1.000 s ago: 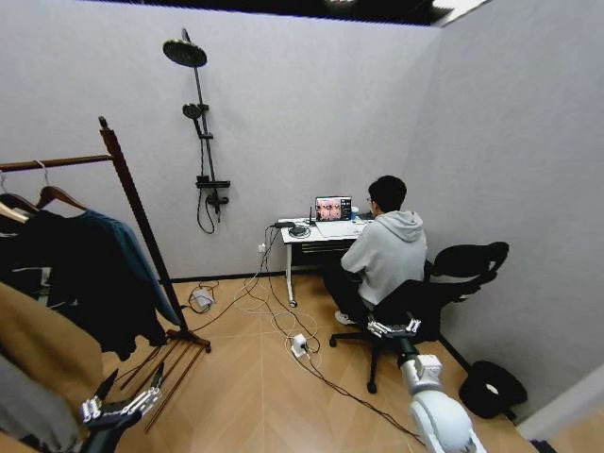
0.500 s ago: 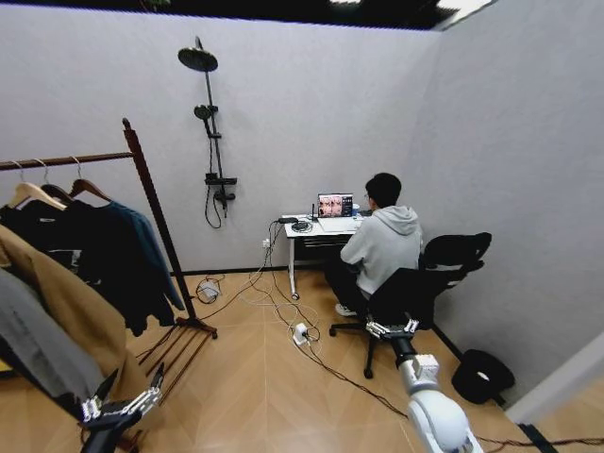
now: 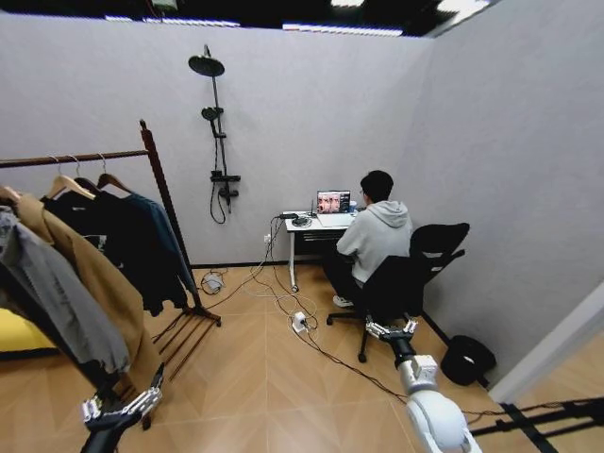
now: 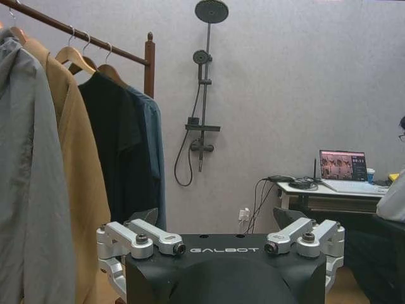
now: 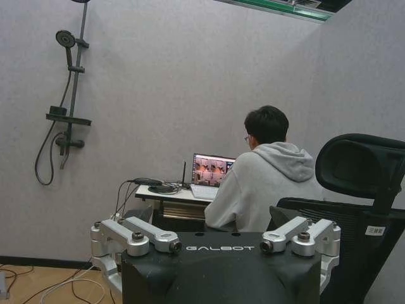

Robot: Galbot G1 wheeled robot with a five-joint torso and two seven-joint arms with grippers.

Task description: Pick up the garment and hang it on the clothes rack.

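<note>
The clothes rack (image 3: 166,198) stands at the left of the head view, a dark reddish-brown post with a ball top and a horizontal bar (image 3: 75,159). The dark teal garment (image 3: 171,241) hangs on a wooden hanger at the bar's post end, beside a black coat (image 3: 113,245), a tan coat and a grey jacket. In the left wrist view the garment (image 4: 152,158) hangs just under the post (image 4: 149,60). My left gripper (image 3: 121,408) is low at the bottom left, open and holding nothing. My right gripper (image 3: 392,329) is at the lower right, open, well away from the rack.
A person sits in a black office chair (image 3: 415,269) at a small white desk (image 3: 307,228) with a laptop. Cables (image 3: 283,316) trail over the wooden floor. A shower fitting (image 3: 219,132) is on the back wall. A black waste bin stands by the right wall.
The whole head view has drawn back, so things look smaller; more of the rack and its coats now show. Both arms keep the same pose.
</note>
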